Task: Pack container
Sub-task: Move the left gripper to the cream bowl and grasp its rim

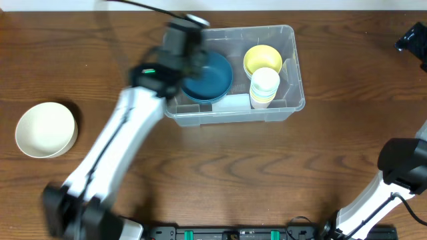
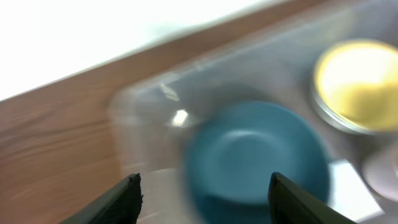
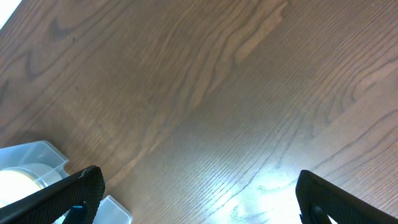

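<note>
The clear plastic container (image 1: 291,73) stands at the back middle of the table. Inside lie a blue bowl (image 1: 215,79), a yellow bowl (image 1: 261,59) and a stack of pale cups (image 1: 265,87). My left gripper (image 1: 183,50) hovers over the container's left end, above the blue bowl (image 2: 255,152); its fingers (image 2: 205,193) are open and empty. The yellow bowl (image 2: 357,84) and the container wall (image 2: 143,102) show blurred there. My right gripper (image 3: 199,193) is open and empty over bare wood, at the far right edge (image 1: 415,41). A container corner (image 3: 37,155) shows at its left.
A cream bowl (image 1: 45,129) sits on the wooden table at the left. My left arm (image 1: 113,143) stretches diagonally from the front left edge to the container. The right arm's base (image 1: 400,167) stands at the right.
</note>
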Available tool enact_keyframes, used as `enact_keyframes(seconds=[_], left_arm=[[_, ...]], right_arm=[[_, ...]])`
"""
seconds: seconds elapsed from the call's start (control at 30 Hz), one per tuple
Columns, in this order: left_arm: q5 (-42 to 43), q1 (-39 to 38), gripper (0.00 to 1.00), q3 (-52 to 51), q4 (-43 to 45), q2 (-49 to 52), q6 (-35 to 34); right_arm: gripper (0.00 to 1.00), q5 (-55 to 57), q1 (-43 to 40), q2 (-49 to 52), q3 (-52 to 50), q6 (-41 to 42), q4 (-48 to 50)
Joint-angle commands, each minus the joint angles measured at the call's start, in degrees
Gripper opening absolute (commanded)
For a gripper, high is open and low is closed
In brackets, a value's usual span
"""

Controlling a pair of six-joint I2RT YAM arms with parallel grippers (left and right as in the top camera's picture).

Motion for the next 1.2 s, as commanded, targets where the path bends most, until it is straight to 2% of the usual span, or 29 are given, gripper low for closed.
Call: enact_keyframes(seconds=[0.0,0.13,0.27,0.43,0.87,1.17], left_arm=[[-2.6,8.2,0.66,0.4,-3.3,-5.4,-4.2],[-2.6,20.4,0.66,0.4,-8.4,-7.2,-6.7],[-2.5,32.6,0.66,-0.1,-12.4,-3.9,-13.2],[-0.5,41.0,0.65,-0.6,-14.5,3.2,-16.8],[0.1,43.4,0.66,-0.6,-16.3,18.6,-16.8],[0.0,43.7,0.62,-0.6,-16.9,23.1,-16.8]], right_arm=[[0.99,0.4,-0.3,-0.6,0.7,0.9,0.0],[0.99,0.4,-0.3,-0.6,0.7,0.9,0.0],[0.99,0.4,-0.3,-0.6,0.7,0.9,0.0],[0.99,0.4,-0.3,-0.6,0.7,0.9,0.0],[0.99,0.4,-0.3,-0.6,0.7,0.9,0.0],[0.99,0.4,-0.3,-0.6,0.7,0.9,0.0]])
